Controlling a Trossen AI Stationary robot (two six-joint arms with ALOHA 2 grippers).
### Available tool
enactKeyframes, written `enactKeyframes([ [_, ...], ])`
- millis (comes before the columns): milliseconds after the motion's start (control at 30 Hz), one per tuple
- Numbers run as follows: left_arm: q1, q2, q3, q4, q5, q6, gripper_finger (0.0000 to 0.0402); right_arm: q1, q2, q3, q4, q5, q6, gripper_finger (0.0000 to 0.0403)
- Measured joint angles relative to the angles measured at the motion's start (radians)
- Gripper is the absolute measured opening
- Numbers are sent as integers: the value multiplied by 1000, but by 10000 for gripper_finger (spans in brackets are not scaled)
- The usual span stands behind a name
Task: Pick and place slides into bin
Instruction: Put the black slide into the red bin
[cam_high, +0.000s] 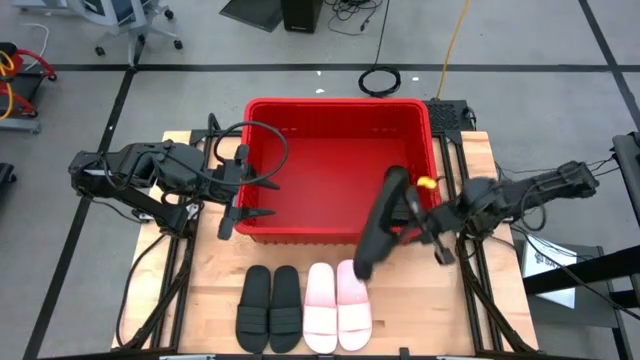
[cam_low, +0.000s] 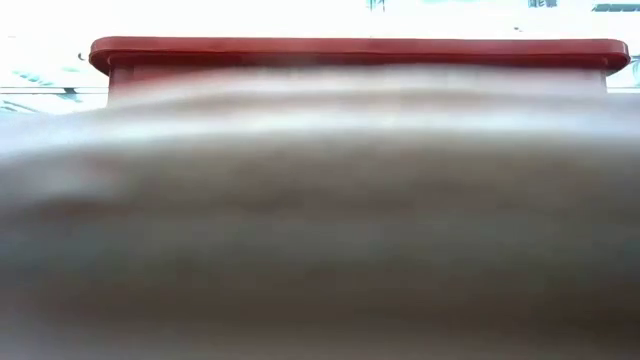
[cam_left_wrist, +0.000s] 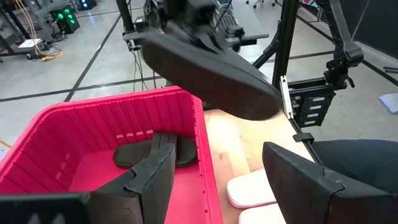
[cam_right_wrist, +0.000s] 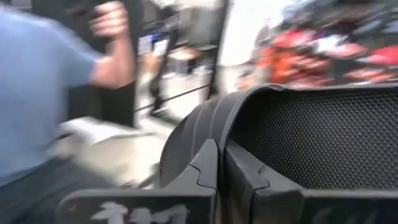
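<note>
The red bin (cam_high: 330, 160) stands at the table's far middle; one black slide (cam_left_wrist: 155, 152) lies on its floor. My right gripper (cam_high: 416, 220) is shut on another black slide (cam_high: 378, 225), held in the air over the bin's near right corner. Two black slides (cam_high: 270, 305) and two pale pink slides (cam_high: 338, 305) lie side by side on their soles at the near edge. My left gripper (cam_high: 240, 190) stands open at the bin's left wall, touching nothing. My right gripper pinches the black slide between its two fingers where the ribbed strap (cam_right_wrist: 198, 134) meets the dotted footbed (cam_right_wrist: 323, 137), about halfway along it. The fingers come level from the table's right side, across the slide. The slide is lifted clear and tilted, one end over the bin, the other over the pink slides.
In the low view the bin's rim (cam_low: 360, 50) shows above a pale blur close to the lens. A person in a blue shirt (cam_right_wrist: 37, 93) is at the table's near side. Bare wood lies left and right of the row of slides.
</note>
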Motion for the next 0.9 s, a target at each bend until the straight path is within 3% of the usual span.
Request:
enactKeyframes([
  [167, 0, 0, 0, 0, -36, 0, 241, -111, -29, 143, -100, 80, -45, 2],
  [500, 0, 0, 0, -1, -50, 11, 241, -349, 95, 564, -645, 115, -126, 2],
  [767, 1, -4, 0, -2, -175, 80, 241, -537, 225, 681, -923, 98, -142, 2],
  [900, 12, -8, 0, -2, -179, 86, 241, -645, 282, 707, -1030, 74, -166, 2],
])
